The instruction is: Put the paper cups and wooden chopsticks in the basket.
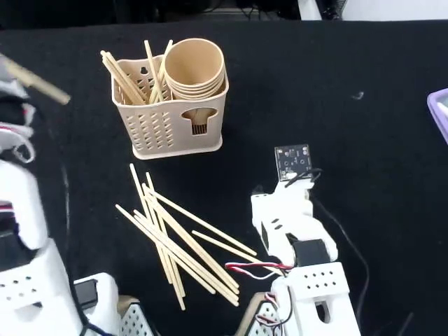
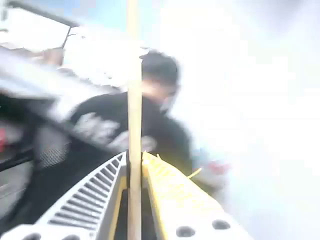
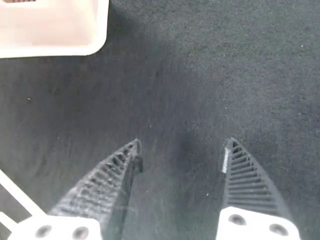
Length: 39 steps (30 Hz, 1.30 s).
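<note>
1. Standing upright on the black cloth (image 1: 350,70), the basket (image 1: 168,129) is seen toward the far side of the table, left of the middle.
2. A nested stack of paper cups (image 1: 196,66) is set in the basket's right compartment, mouths upward, with the top rim raised above the basket wall.
3. Several stored chopsticks (image 1: 126,77) are leaned in the left compartment, their ends fanned out above the rim.
4. A pile of loose chopsticks (image 1: 175,238) is spread flat on the cloth on the near side of the basket. They are crossed over one another, kept apart from the basket, and placed between the two arm bases.
5. The left gripper (image 2: 134,159) is clamped on a single held chopstick (image 2: 133,90), which is pinched between the jaws and runs straight out past their tips. In the high view this stick is seen at the left edge of the table, left of the basket and apart from it.
6. The right gripper (image 3: 183,143) is held wide apart over bare cloth, pointed toward a lower corner of the basket, which is not touched. In the high view the right arm is placed just right of the loose pile.
</note>
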Motion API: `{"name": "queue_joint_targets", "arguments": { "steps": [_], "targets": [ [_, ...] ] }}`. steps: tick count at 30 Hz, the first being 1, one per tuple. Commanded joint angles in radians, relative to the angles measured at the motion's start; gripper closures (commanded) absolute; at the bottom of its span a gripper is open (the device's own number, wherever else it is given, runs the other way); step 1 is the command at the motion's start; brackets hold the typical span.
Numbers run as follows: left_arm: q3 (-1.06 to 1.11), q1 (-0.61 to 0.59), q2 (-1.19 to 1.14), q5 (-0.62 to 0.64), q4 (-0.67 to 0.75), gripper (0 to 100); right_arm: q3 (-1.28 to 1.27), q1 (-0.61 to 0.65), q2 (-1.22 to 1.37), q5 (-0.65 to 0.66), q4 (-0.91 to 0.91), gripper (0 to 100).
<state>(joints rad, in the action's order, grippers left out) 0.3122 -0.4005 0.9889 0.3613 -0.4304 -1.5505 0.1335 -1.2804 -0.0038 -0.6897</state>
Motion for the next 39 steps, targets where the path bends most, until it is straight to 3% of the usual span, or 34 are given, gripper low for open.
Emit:
{"name": "queue_joint_targets", "arguments": {
  "steps": [1, 7, 15, 32, 39],
  "targets": [
    [-0.147, 0.108, -0.106, 0.0, 0.054, 97, 0.001, 0.012, -0.027, 0.003, 0.023, 73.7],
    [-0.285, 0.213, -0.298, -0.015, 0.052, 97, 0.005, 0.012, -0.027, 0.003, 0.023, 73.7],
    [-0.308, 0.346, -0.496, -0.298, 0.058, 97, 0.01, 0.012, -0.027, 0.003, 0.021, 73.7],
    [-0.07, 0.364, -0.542, -0.295, 0.311, 97, 0.008, 0.044, -0.027, 0.003, 0.02, 73.7],
    [-0.024, 0.395, -0.542, -0.186, 0.31, 97, 0.008, 0.044, -0.027, 0.003, 0.02, 73.7]
  ]
}}
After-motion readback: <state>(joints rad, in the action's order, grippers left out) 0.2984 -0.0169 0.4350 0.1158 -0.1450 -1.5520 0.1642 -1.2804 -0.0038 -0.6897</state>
